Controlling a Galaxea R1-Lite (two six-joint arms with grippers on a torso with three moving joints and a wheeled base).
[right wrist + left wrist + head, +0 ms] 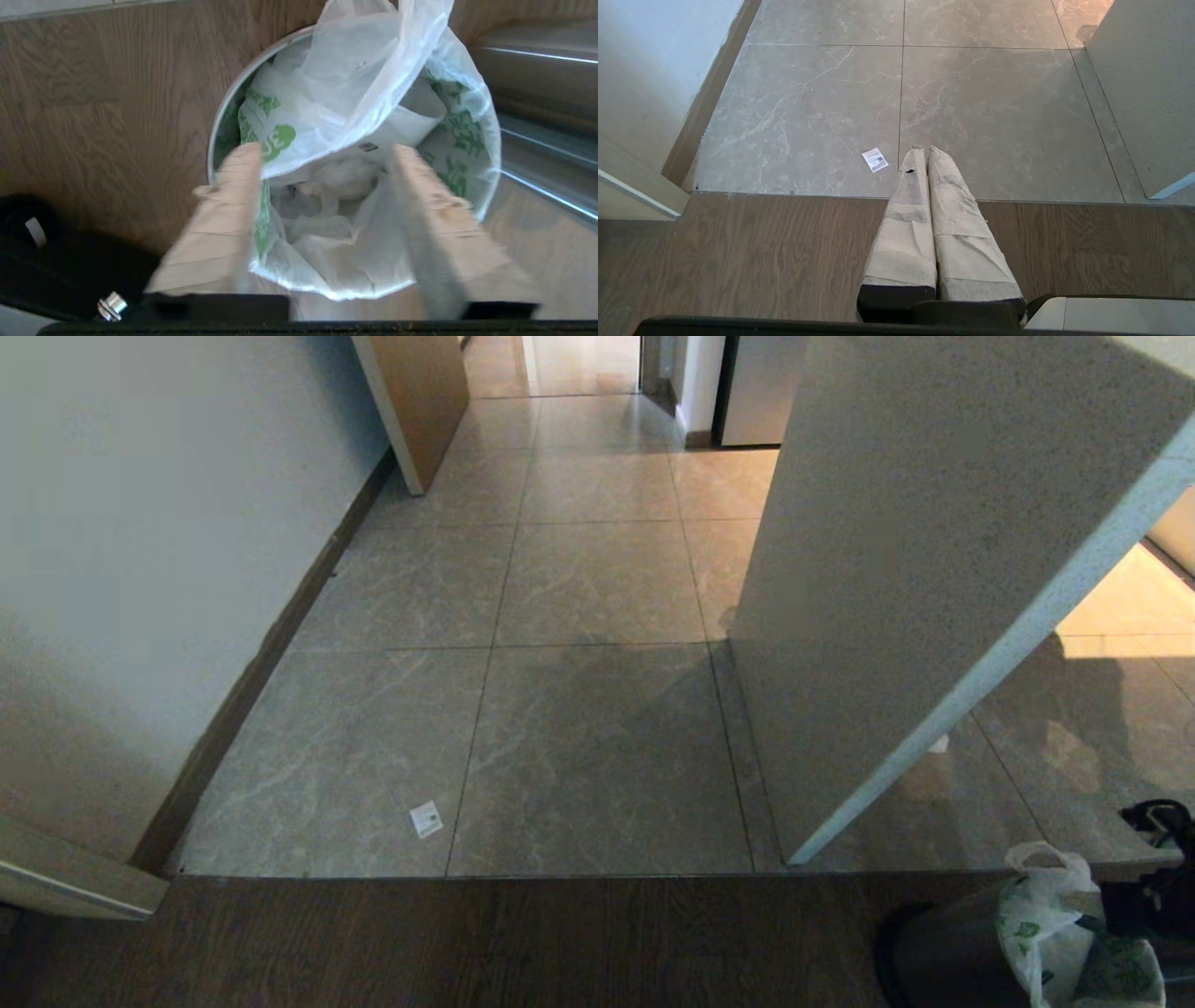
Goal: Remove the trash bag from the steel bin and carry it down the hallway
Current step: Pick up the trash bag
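Wood floor, steel bin cropped, bag-lined

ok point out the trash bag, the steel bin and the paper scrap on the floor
trash bag (341, 93), right wrist view, on its raised translucent upper fold
steel bin (216, 126), right wrist view, on its metal rim
paper scrap (426, 819), head view, on its middle

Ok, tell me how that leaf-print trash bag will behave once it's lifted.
Probably floppy: the trash bag is thin, translucent film, crumpled and sagging in the steel bin. Likely light, since only crumpled white scraps show inside. It may slip or stretch between the right pincer fingers, which stand open around it.
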